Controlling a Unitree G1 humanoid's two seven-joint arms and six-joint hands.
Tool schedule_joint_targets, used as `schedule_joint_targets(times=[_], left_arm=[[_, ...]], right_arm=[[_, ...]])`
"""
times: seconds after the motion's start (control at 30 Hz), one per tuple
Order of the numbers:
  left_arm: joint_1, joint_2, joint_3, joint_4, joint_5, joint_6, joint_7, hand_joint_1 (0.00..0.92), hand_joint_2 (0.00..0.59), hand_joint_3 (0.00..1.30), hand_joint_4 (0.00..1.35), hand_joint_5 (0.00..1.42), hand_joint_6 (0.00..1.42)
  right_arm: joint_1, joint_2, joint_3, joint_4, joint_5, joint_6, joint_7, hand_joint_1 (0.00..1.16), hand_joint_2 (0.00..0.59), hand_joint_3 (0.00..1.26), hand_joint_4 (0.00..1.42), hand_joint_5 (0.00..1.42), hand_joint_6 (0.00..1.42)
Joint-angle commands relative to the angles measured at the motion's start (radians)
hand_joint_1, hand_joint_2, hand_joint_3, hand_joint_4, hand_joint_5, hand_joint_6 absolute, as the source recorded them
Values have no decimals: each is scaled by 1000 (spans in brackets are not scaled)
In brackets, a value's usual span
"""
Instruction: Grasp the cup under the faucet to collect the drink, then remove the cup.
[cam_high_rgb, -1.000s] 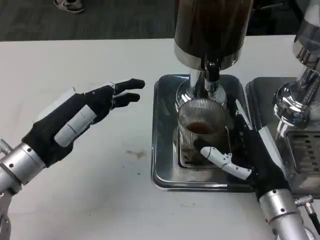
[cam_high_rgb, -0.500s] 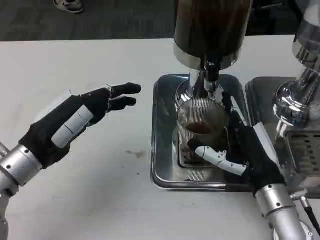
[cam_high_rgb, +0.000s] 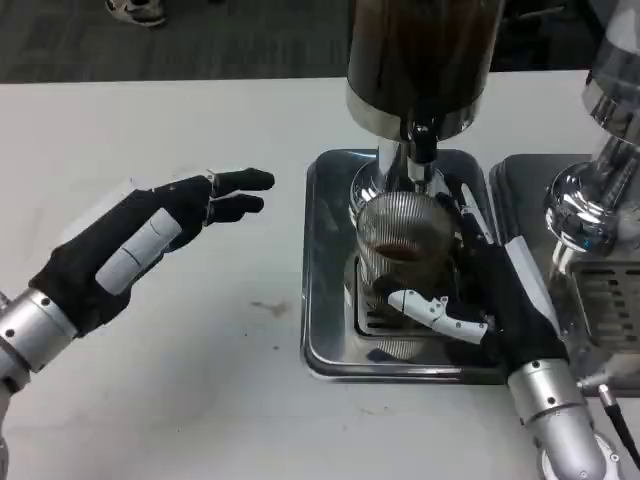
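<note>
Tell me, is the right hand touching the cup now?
Touching. In the head view, the right hand wraps the ribbed cup: a white finger lies across its front, black fingers behind.

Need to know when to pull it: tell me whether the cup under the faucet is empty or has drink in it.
Partly filled: dark liquid shows inside the ribbed glass cup, upright on the tray with the right hand around it.

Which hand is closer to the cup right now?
The right. The right hand is wrapped around the cup on the tray under the faucet. The left hand hovers over the table, well left of the tray.
</note>
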Motion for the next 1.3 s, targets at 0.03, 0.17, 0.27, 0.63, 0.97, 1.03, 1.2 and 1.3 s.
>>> schedule_joint_targets(times=[0.03, 0.17, 0.27, 0.63, 0.97, 1.03, 1.2, 1.3], left_arm=[[-3, 10, -7, 14, 19, 2, 10, 0, 98, 293, 167, 200, 155], [0, 7, -6, 14, 24, 2, 9, 0, 94, 302, 176, 204, 166], [1, 6, -4, 15, 27, 2, 9, 0, 94, 303, 177, 208, 168], [4, 7, -1, 19, 28, 4, 11, 0, 94, 313, 200, 226, 193], [0, 8, -4, 27, 33, 5, 9, 0, 101, 326, 214, 243, 220], [0, 7, -6, 27, 33, 5, 8, 0, 100, 326, 214, 244, 221], [-1, 6, -10, 29, 35, 4, 3, 0, 98, 326, 214, 250, 223], [-6, 4, -15, 33, 36, 3, 0, 0, 99, 326, 214, 252, 224]], right_arm=[[13, 9, 12, 26, -19, 35, -26, 795, 158, 76, 181, 327, 401], [16, 19, 14, 36, -32, 23, -82, 806, 159, 149, 249, 396, 493], [13, 22, 24, 45, -47, 12, -113, 808, 159, 203, 302, 461, 583], [10, 26, 51, 69, -96, -33, -226, 818, 171, 329, 405, 561, 724], [18, 30, 60, 71, -135, -77, -334, 821, 171, 441, 514, 686, 890], [25, 30, 60, 65, -143, -85, -356, 824, 172, 478, 561, 737, 967], [47, 29, 55, 36, -164, -101, -408, 835, 183, 559, 651, 834, 1080], [61, 29, 50, 12, -172, -107, -429, 842, 185, 582, 678, 851, 1107]])
